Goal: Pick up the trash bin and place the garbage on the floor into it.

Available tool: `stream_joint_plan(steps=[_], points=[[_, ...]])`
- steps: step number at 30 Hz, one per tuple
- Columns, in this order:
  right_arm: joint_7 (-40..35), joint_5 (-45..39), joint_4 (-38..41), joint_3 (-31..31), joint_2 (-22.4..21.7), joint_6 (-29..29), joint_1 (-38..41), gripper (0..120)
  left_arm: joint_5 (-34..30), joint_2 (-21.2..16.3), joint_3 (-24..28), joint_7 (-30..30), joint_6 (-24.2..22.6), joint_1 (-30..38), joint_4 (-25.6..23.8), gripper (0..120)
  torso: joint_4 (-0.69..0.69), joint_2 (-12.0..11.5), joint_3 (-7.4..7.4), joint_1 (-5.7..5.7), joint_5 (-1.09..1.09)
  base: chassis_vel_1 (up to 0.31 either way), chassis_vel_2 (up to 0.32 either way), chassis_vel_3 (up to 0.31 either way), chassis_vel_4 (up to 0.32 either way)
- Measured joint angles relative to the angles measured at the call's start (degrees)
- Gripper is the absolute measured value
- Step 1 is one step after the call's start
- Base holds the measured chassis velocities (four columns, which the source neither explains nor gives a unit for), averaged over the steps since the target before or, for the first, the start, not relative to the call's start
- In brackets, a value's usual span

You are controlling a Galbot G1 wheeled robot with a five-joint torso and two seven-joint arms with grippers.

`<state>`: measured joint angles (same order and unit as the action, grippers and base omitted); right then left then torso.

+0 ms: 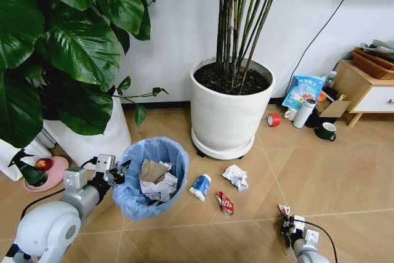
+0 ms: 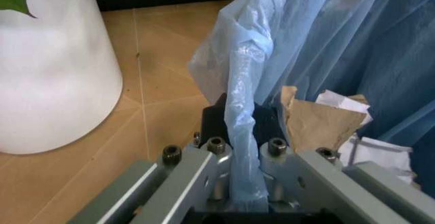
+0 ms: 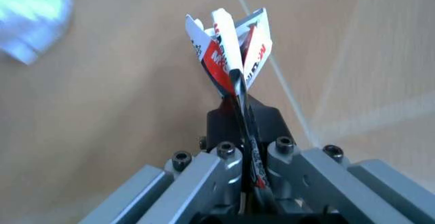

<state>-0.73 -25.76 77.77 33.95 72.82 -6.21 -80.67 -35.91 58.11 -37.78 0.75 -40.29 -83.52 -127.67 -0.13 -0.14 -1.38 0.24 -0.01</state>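
The trash bin [image 1: 154, 177], lined with a light blue bag, hangs tilted at the left with paper wads inside. My left gripper [image 1: 120, 172] is shut on its rim; in the left wrist view the fingers [image 2: 216, 152] pinch the blue bag edge [image 2: 241, 96]. Low at the right, my right gripper [image 1: 286, 220] is shut on a folded red-and-white wrapper [image 1: 283, 209], seen close in the right wrist view [image 3: 231, 40]. Garbage lies on the floor [image 1: 332, 177]: a crushed blue-white can [image 1: 200, 186], a crumpled white paper wad [image 1: 236, 177] and a crushed red can [image 1: 225, 202].
A big white plant pot [image 1: 225, 112] stands just behind the litter, and another white pot [image 1: 92, 133] sits at the left under large leaves. A red tape roll [image 1: 273, 119], white tumbler [image 1: 304, 113], dark mug [image 1: 326, 130] and wooden cabinet [image 1: 363, 87] crowd the right. A green spray bottle [image 1: 28, 170] stands far left.
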Motion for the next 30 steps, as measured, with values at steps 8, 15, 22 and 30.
stream_joint_plan(steps=[8, 15, 22, 30], points=[[2.4, -0.1, 13.2, -2.0, -3.3, -1.7, -1.2, 0, 0.2, 0.1, 0.3, 0.1, 0.0, -0.1, 0.0, 0, 0.00, 0.0, 0.00, 0.00, 0.01, 0.000, 0.000, 0.000, 0.000], [3.7, -2.0, 26.3, -5.1, -11.1, -3.9, -2.1, 0, 0.2, -0.3, 0.3, 0.1, 0.0, -0.1, 0.3, 0, 0.00, 0.0, 0.01, 0.00, 0.00, 0.000, 0.000, 0.000, 0.000], [5.9, -6.9, 39.0, -9.1, -19.2, -6.1, 1.3, 0, -0.7, -1.4, 1.6, 0.3, -0.1, 1.0, 2.0, 0, 0.01, 0.0, 0.01, -0.01, -0.07, 0.000, 0.000, 0.000, 0.000], [4.9, -14.6, 44.3, -16.9, -21.3, -5.9, 12.6, 0, -5.9, -4.6, 5.2, 2.6, -1.0, 5.4, 5.0, 0, 0.01, 0.0, 0.00, 0.00, -0.02, 0.000, 0.000, 0.000, 0.000]])
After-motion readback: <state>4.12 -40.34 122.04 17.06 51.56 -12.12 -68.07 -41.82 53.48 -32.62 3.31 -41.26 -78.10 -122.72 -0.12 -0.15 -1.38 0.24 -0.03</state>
